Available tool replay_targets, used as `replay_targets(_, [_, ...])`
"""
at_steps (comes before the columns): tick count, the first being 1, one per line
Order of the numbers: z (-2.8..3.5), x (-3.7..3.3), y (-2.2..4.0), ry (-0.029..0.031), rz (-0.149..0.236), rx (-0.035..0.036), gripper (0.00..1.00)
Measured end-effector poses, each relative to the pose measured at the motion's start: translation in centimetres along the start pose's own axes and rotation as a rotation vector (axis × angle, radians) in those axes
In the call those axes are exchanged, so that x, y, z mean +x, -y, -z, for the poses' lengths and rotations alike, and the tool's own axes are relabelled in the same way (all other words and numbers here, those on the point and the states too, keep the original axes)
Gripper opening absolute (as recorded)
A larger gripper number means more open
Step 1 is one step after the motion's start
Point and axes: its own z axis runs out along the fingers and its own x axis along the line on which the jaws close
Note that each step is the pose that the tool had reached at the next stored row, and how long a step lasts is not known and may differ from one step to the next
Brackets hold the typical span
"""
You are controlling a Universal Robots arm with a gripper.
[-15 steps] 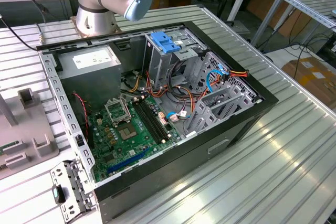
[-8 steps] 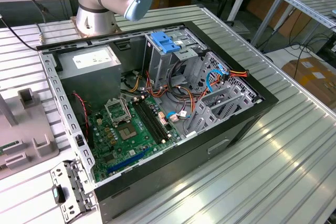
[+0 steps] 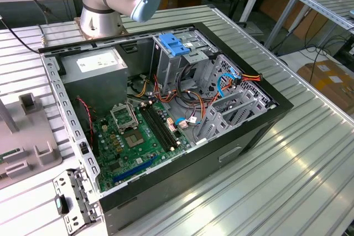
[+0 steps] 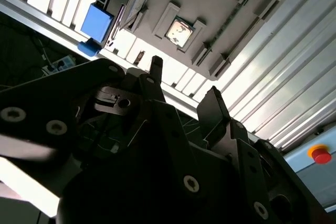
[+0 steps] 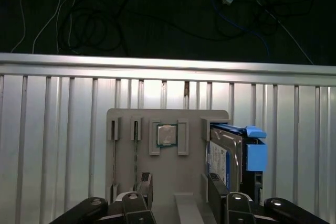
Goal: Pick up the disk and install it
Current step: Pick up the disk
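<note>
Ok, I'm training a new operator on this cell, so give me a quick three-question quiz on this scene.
1. True or false: the pincer grips the disk.
2. The disk stands on edge in: A) the grey holder; B) a drawer; C) a basket.
3. Fill in: the plastic bracket in the computer case is coloured ____.
Key: 1 false, the pincer is open and empty; 2 A; 3 blue.
</note>
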Motion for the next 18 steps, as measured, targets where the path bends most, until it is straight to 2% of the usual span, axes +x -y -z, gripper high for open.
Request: replay_targets(18, [-0.29, -0.81, 0.03, 0.0001, 0.000, 0.0002, 0.54])
